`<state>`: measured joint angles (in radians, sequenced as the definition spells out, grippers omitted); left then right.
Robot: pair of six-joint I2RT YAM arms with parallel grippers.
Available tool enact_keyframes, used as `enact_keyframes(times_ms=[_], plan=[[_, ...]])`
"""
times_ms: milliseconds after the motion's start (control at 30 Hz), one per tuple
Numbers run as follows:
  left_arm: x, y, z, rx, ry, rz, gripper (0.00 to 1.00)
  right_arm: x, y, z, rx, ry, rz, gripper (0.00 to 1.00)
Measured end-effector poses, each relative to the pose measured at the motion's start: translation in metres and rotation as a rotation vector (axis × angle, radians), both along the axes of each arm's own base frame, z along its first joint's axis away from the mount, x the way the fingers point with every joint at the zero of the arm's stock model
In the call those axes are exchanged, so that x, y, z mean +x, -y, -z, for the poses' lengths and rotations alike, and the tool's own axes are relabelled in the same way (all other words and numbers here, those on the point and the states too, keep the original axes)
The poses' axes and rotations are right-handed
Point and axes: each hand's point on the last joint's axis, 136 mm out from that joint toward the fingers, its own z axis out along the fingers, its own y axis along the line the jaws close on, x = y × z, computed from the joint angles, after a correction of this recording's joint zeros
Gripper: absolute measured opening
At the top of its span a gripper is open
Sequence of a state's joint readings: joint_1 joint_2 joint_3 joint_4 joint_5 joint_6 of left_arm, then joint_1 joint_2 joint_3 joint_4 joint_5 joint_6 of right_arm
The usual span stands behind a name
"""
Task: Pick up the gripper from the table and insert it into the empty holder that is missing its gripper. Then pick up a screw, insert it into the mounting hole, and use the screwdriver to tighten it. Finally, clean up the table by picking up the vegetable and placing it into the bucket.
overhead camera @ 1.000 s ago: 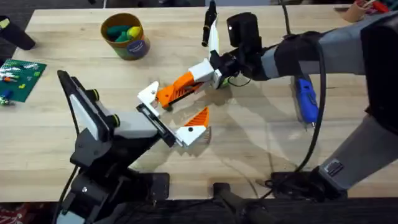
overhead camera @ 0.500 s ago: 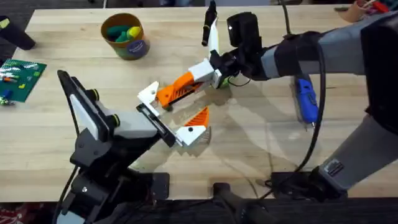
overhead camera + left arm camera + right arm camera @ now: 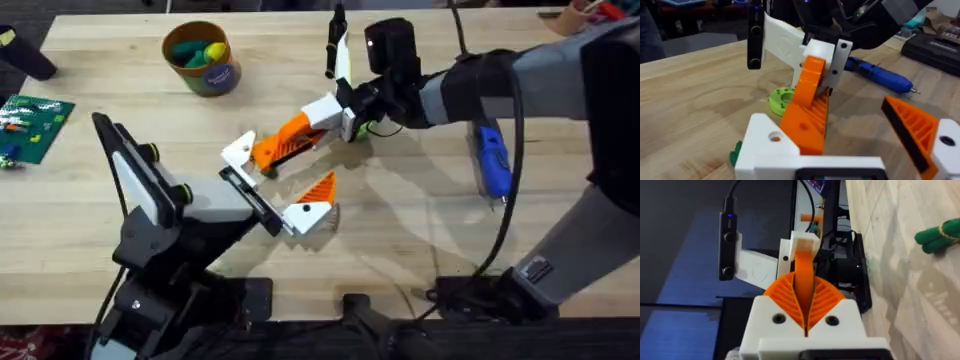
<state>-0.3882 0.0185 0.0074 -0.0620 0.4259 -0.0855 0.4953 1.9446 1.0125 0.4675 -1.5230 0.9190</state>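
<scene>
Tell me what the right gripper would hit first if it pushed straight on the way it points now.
Likely the holder on the left arm: the right gripper points down-left, carrying nothing, and is already near it. Exact depth is unclear.

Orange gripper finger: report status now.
Right gripper shut on nothing, held at the holder. Left gripper state unclear. Screwdriver on table. Path unobstructed.

Black-and-grey arms (image 3: pixel 470 90), black cables, white-and-orange fingers (image 3: pixel 805 297).
</scene>
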Motion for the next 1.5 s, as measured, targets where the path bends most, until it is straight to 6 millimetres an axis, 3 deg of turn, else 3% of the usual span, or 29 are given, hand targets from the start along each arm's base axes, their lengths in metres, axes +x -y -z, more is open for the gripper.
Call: enact_keyframes(times_ms=[500,1200,1500], plan=[[0.000,0.000,0.000,0.001,0.001,0.000,0.986,0.001,-0.001,-0.002,-0.039,-0.075,0.001,0.016],[-0.004,0.003,-0.003,0.019,0.038,0.028,0.986,0.013,-0.002,-0.011,0.030,0.050,0.015,0.016],[-0.005,0.004,-0.002,0.010,0.024,0.039,0.986,0.010,0.004,-0.006,-0.025,-0.061,0.026,0.017]])
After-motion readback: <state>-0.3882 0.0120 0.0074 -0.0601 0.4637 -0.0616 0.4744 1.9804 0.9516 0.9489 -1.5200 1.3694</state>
